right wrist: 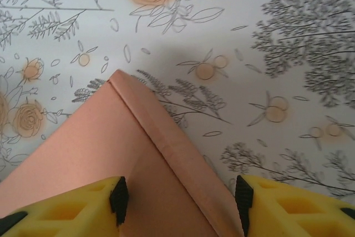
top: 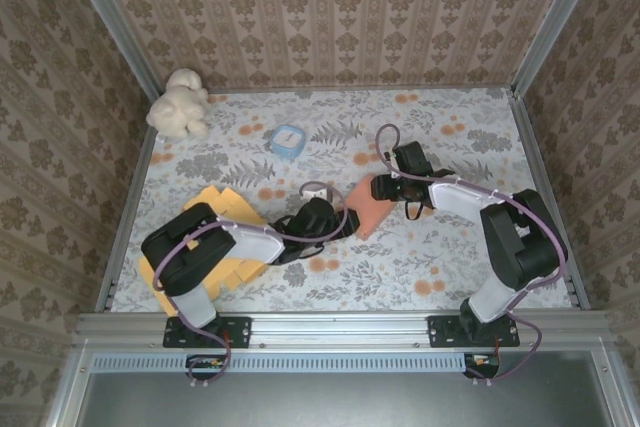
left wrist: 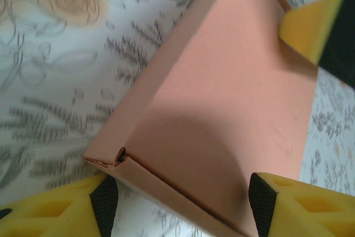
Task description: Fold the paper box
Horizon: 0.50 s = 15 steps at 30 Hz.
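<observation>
The left claw [left wrist: 177, 206] and right claw [right wrist: 180, 203], both wide, straddle the flat salmon-pink paper box [top: 370, 215] at its eight and two o'clock; folding seems nearly finished.

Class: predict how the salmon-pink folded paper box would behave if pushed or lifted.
The salmon-pink folded paper box is probably light and would slide on the smooth floral tablecloth. Its thin walls and the gaping corner seam suggest it would flex or unfold if squeezed. Being flat and low, it seems unlikely to tip.
</observation>
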Tool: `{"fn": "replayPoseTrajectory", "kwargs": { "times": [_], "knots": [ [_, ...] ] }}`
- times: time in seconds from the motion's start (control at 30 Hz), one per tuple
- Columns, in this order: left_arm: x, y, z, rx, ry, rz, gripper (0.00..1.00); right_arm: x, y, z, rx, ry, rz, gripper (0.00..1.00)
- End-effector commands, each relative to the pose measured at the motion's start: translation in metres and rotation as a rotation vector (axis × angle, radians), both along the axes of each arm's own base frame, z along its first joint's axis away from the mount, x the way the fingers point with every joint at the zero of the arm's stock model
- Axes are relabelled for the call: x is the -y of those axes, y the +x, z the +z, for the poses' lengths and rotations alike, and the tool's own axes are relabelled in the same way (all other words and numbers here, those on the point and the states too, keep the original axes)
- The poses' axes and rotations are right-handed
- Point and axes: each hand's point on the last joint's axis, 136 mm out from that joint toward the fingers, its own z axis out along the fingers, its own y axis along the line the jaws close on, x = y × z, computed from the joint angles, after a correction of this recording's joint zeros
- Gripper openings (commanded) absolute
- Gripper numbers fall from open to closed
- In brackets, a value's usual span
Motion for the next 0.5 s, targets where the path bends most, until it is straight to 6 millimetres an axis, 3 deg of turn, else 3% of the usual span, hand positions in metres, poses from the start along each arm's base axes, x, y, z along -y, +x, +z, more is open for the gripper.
{"fn": "replayPoseTrajectory", "kwargs": {
  "times": [0.0, 0.23, 0.47],
  "knots": [
    [0.027, 0.019, 0.024, 0.048, -0.053, -0.071, 0.65, -0.01, -0.013, 0.01, -0.005, 0.062, 0.004, 0.55],
    [0.05, 0.058, 0.056, 0.145, 0.005, -0.112, 0.65, 0.015, 0.006, 0.038, 0.125, 0.084, -0.122, 0.55],
    [0.084, 0.094, 0.067, 0.174, 0.014, -0.172, 0.64, 0.044, 0.032, 0.057, 0.221, 0.084, -0.222, 0.55]
  ]
}}
